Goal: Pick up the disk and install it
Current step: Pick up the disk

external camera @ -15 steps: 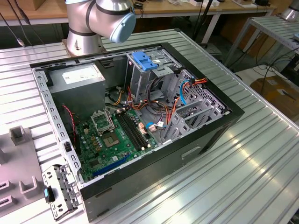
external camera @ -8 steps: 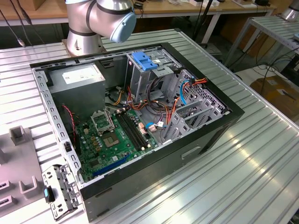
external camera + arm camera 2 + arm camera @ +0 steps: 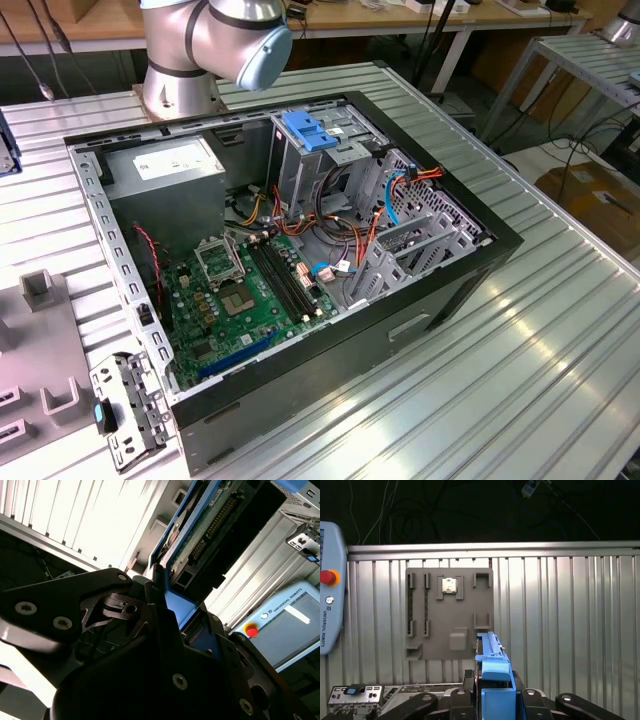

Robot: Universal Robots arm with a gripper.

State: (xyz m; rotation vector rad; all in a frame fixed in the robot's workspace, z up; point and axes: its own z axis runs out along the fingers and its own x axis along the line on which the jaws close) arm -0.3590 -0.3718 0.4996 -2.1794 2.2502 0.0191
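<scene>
Ribbed metal bench (image 3: 560,330) carries the open computer case (image 3: 420,330); the jaws are clamped on the disk (image 3: 492,667), held on edge above a grey fixture plate (image 3: 450,612). It wants carrying square, rails level, clear of loose cables (image 3: 345,215). Print on the power supply's white sticker (image 3: 172,158) is unreadable.

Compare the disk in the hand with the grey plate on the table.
The disk has blue rails; the grey plate is plain grey. The disk is seen edge-on in the first wrist view, held up off the table, while the plate lies flat on it. The disk is clamped in the hand; nothing grips the plate. Both are rectangular.
</scene>
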